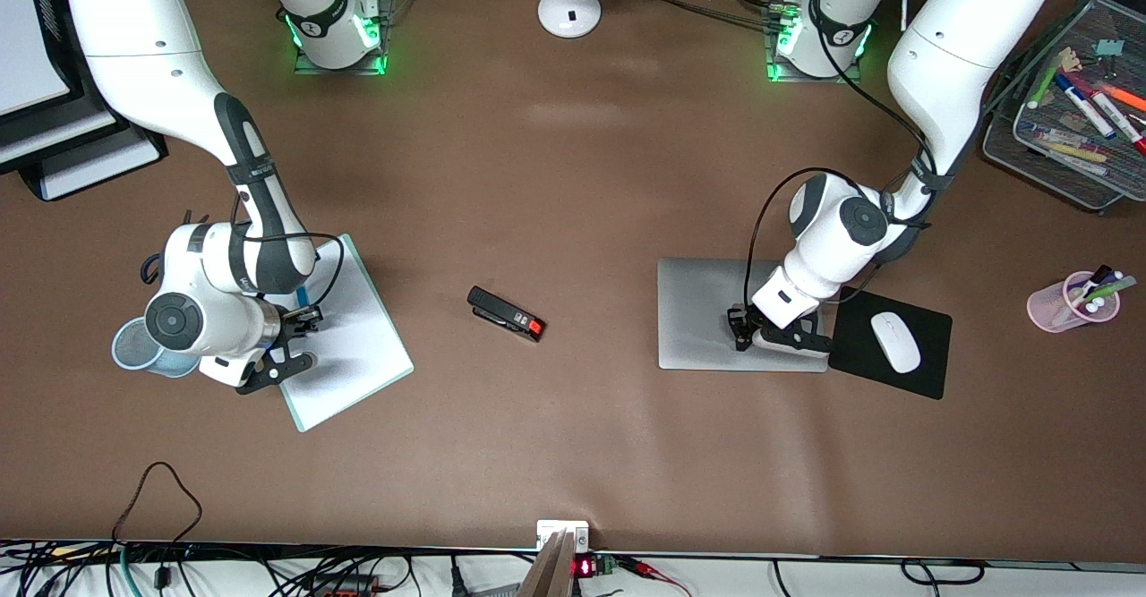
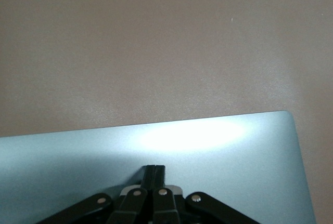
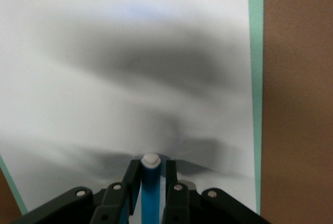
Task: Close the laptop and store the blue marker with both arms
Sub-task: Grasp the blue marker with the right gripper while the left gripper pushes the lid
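Note:
The laptop [image 1: 707, 311] lies closed and flat beside the black mouse pad [image 1: 931, 328]. My left gripper [image 1: 741, 336] is shut and empty, with its fingertips [image 2: 155, 171] down at the silver lid [image 2: 234, 146], near one of the lid's long edges. My right gripper [image 1: 300, 339] is over a white pad with a green rim [image 1: 358, 346] at the right arm's end of the table. It is closing on the blue marker [image 3: 150, 193], whose white end [image 3: 150, 160] sticks out past the fingertips, above the pad [image 3: 130, 52].
A light blue cup [image 1: 134, 351] stands beside the white pad, partly under my right arm. A black stapler [image 1: 506, 313] lies mid-table. A white mouse [image 1: 895, 342] rests on the mouse pad. A pink pen cup [image 1: 1070, 303] and a mesh tray of markers [image 1: 1074, 114] stand at the left arm's end.

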You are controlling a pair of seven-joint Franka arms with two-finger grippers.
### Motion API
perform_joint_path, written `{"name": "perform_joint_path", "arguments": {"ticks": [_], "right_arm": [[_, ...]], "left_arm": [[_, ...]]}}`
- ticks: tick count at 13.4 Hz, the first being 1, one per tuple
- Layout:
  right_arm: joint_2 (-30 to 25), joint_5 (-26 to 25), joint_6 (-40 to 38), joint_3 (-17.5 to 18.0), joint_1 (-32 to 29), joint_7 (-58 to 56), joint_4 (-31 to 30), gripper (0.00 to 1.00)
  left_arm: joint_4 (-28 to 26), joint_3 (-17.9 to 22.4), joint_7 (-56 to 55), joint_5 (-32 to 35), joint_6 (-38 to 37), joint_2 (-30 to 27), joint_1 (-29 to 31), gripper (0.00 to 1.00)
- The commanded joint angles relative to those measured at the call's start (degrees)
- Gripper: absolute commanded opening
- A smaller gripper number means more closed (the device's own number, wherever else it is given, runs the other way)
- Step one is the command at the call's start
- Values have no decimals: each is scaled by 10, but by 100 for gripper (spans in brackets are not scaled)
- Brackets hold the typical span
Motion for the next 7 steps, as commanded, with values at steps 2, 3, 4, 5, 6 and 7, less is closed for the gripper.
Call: {"name": "perform_joint_path", "arguments": {"ticks": [2, 3, 4, 5, 6, 7], "right_arm": [[-5, -6, -5, 2, -2, 3, -5, 23], [-5, -6, -5, 3, -2, 3, -5, 21], [-5, -6, -5, 3, -1, 3, -6, 20], [-4, -6, -5, 3, -2, 3, -6, 19], [-3, -6, -5, 3, -2, 3, -6, 18], [-3, -6, -5, 2, -1, 3, -6, 17]], "left_arm": [[15, 1, 4, 21, 8, 17, 3, 0], [14, 1, 3, 24, 8, 14, 5, 0], [14, 1, 6, 24, 6, 6, 6, 0], [13, 4, 17, 24, -7, -10, 8, 0], [14, 4, 27, 25, -36, -28, 12, 0], [14, 2, 37, 24, -71, -48, 15, 0]]}}
